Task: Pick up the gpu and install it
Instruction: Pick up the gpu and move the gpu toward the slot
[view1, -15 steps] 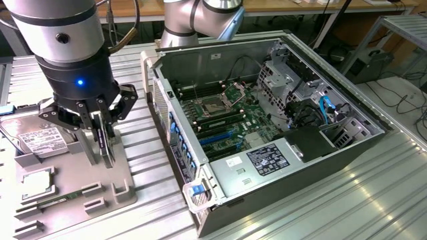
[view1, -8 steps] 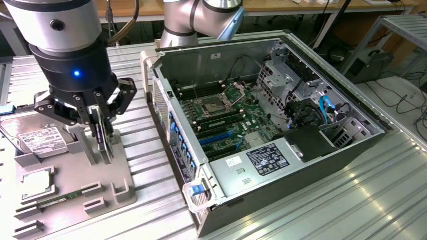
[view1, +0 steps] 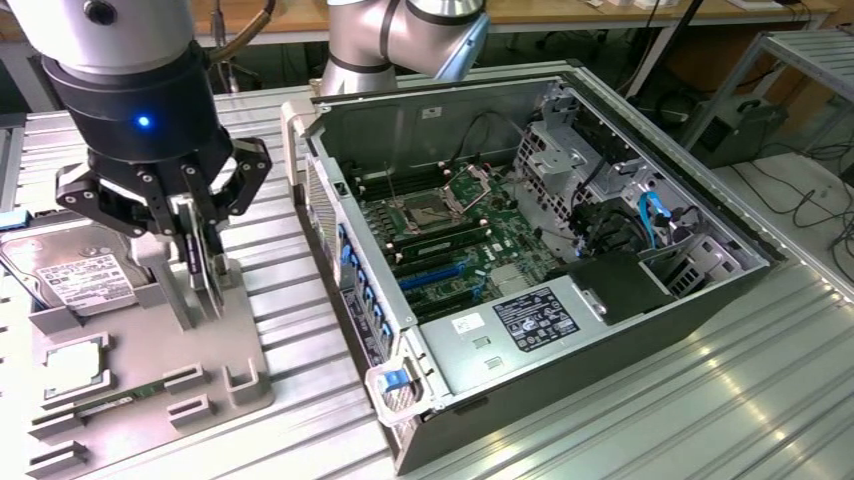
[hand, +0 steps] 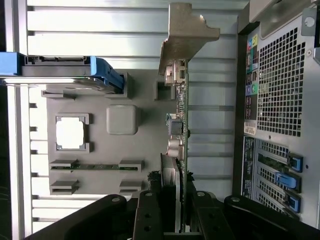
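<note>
The gpu (view1: 204, 272) is a thin green card standing on edge over the grey fixture tray (view1: 147, 345) at the exterior view's left. My gripper (view1: 198, 252) reaches down from above with its black fingers closed on the card's two faces. In the wrist view the gpu (hand: 183, 117) shows edge-on, its silver bracket (hand: 187, 35) at the end away from my gripper (hand: 176, 202). I cannot tell whether the card's lower edge still sits in the tray's slot. The open computer case (view1: 694, 300) lies on its side to the exterior view's right, with the blue expansion slots (view1: 434, 282) on its motherboard exposed.
On the tray, a hard drive (view1: 67, 275) with a white label lies beside the gripper, with a processor (view1: 74, 365) and a memory stick (view1: 120, 400) nearer the front. The case's rear panel (hand: 280, 75) stands close to the card. Ribbed metal table (view1: 667, 420) lies all around.
</note>
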